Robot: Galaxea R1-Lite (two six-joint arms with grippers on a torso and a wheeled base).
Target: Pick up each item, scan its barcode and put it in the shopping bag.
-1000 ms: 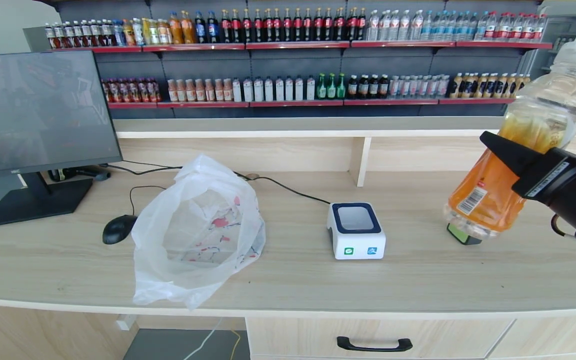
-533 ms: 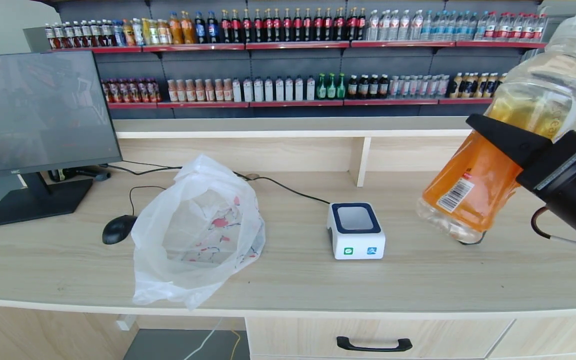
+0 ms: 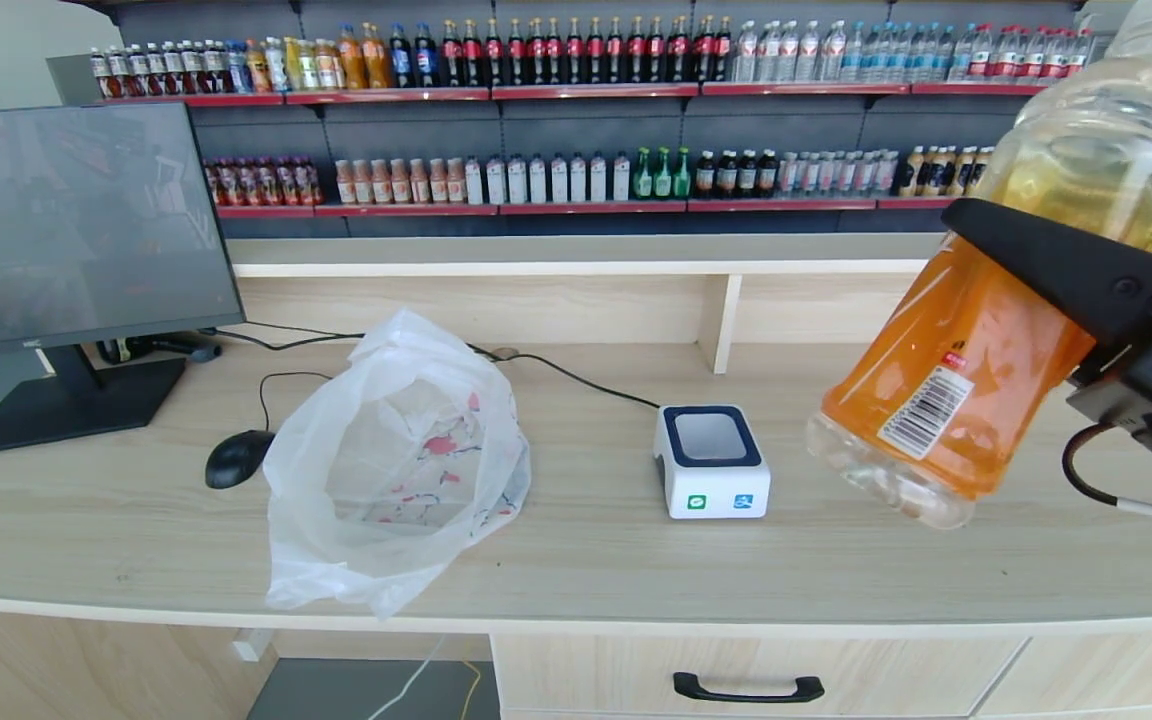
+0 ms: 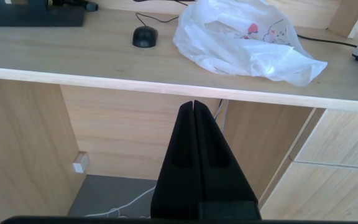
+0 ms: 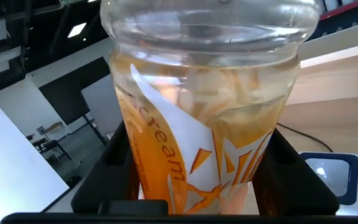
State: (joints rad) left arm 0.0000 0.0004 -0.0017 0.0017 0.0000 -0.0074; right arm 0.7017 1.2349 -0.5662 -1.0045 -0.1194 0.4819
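My right gripper (image 3: 1066,290) is shut on a clear bottle of orange drink (image 3: 986,340), held tilted in the air at the right, its barcode label (image 3: 924,412) facing the head view. The same bottle (image 5: 210,130) sits between my gripper's black fingers (image 5: 110,168) in the right wrist view. The white barcode scanner (image 3: 711,462) stands on the counter, left of and below the bottle. A white plastic shopping bag (image 3: 396,465) lies left of the scanner. My left gripper (image 4: 194,109) is shut and empty, below the counter's front edge, with the bag (image 4: 244,37) on the counter beyond it.
A monitor (image 3: 76,230) stands at the far left with a black mouse (image 3: 238,457) beside the bag. A cable (image 3: 576,378) runs from behind the bag to the scanner. Shelves of bottles (image 3: 586,110) fill the back wall. Drawers with black handles (image 3: 748,690) sit under the counter (image 3: 576,560).
My right gripper has raised the bottle and brought it left and closer to the head camera. A small green-edged object on the counter under the bottle is now hidden behind it.
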